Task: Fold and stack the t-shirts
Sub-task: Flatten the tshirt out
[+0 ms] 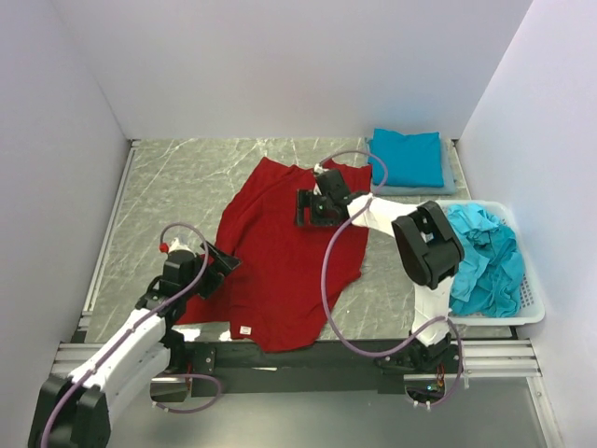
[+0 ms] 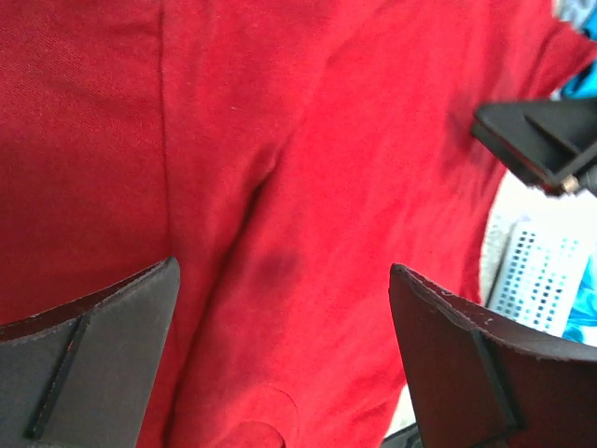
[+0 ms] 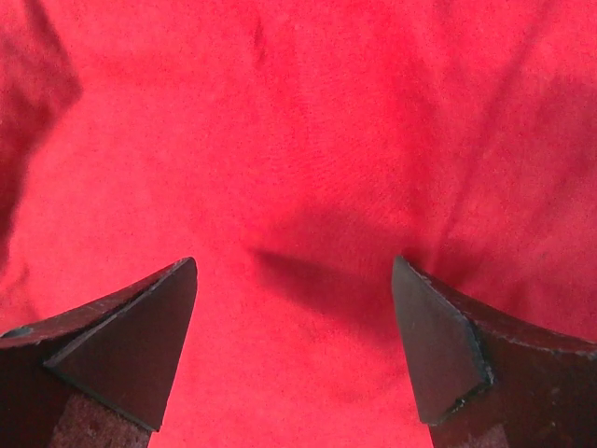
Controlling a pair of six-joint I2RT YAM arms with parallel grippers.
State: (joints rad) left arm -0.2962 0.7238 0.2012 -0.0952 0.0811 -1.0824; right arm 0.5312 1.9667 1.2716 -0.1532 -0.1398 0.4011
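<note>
Plainly, white walls (image 1: 280,65) box a marbled table (image 1: 187,177) (red t-shirt (image 1: 280,271) atop).

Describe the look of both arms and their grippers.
The left arm and right arm have white links, black joints and looping lilac cables. The left wrist carries a small red knob. The left gripper and right gripper have dark, wedge-shaped fingers.

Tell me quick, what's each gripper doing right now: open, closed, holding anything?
Left gripper: open, holding nothing, above the red t-shirt.
Right gripper: open, holding nothing, above the same shirt.
</note>
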